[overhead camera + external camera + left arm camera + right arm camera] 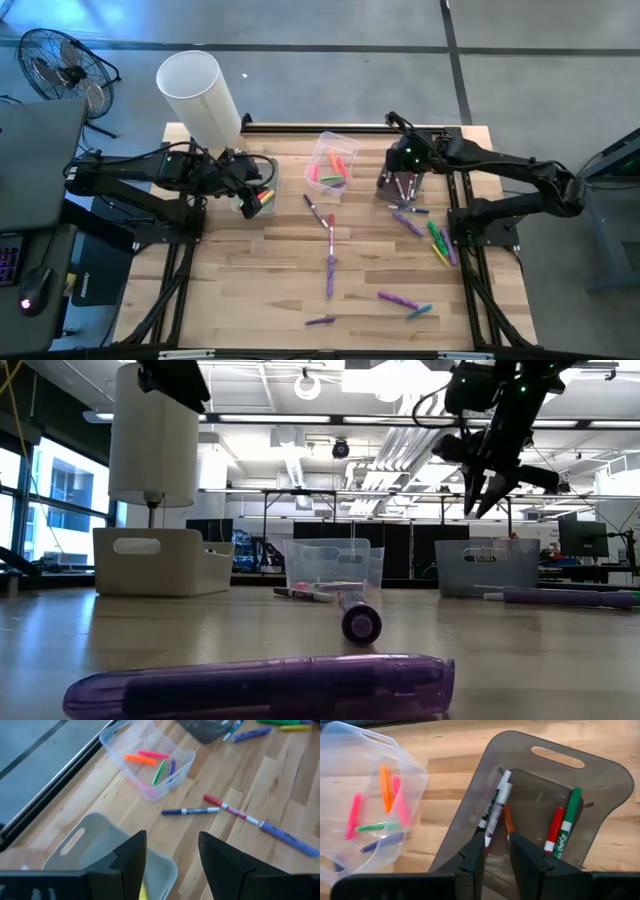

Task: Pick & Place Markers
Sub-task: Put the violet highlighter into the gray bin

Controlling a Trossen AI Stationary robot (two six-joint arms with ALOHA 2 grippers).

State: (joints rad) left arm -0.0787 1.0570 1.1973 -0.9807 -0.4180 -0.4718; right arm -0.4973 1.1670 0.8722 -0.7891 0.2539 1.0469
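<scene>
Smoky grey plastic forms the bin [540, 800] directly beneath your right hand [496, 851], whose fingers stand slightly apart around a white-barrelled marker [496, 807]; whether they grip it or have let go is unclear. That marker's long axis points toward twelve o'clock, leaning on the bin wall beside a black one, across from red and green ones. Your left hand [172, 865] hangs open and empty over a white bin [95, 845]. Loose purple markers [330, 272] lie on the wooden counter [260, 280] at six o'clock, nearer your right arm.
</scene>
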